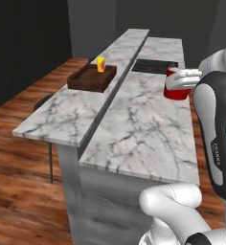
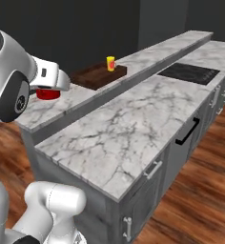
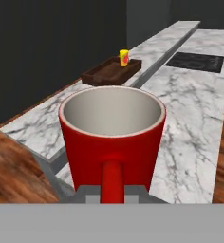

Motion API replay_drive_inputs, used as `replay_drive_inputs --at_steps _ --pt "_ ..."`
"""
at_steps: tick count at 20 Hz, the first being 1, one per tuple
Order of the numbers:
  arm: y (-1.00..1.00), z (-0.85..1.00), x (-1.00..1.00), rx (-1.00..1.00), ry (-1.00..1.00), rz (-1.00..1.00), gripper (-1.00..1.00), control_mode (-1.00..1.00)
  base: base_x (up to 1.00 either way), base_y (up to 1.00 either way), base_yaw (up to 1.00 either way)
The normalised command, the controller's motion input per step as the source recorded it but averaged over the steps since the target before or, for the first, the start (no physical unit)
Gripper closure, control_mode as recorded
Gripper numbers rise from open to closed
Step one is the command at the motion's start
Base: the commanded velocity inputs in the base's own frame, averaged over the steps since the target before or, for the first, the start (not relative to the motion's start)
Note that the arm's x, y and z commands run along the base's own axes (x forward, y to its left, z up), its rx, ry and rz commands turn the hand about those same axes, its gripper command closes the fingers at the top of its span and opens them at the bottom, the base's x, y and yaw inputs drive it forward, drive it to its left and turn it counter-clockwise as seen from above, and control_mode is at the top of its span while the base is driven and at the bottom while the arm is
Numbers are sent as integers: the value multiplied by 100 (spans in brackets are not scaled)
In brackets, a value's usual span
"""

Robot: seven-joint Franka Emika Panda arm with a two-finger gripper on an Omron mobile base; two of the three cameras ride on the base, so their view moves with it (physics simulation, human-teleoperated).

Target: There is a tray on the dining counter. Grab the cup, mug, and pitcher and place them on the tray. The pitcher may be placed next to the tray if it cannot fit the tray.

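The red mug [image 3: 113, 137] sits close in the hand view, its pale inside facing up and its loop handle toward the camera. My gripper [image 3: 112, 193] is shut on that handle. From the base the mug [image 1: 174, 90] hangs above the lower worktop at the end of my hand [image 1: 186, 75]; in the right base view the mug [image 2: 47, 94] is partly covered by the hand. The dark brown tray [image 1: 88, 79] lies on the dining counter [image 1: 62, 119], and the yellow cup [image 1: 101, 64] stands upright on the tray's far end. The pitcher is out of view.
A lower marble worktop [image 1: 143, 129] runs alongside the dining counter, one step below it. A black cooktop [image 2: 188, 72] is set into its far end. Cabinet fronts with handles [image 2: 187, 131] line its side. Wood floor [image 1: 19, 143] lies beyond the dining counter.
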Motion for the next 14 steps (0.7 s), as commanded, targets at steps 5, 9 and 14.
replay_drive_inputs --at_steps 5,9,14 --pt "0 0 0 0 0 0 100 100 98 40 -18" --pt "0 0 0 0 0 0 100 100 63 46 -16" --pt "0 0 0 0 0 0 100 100 -21 57 -3"
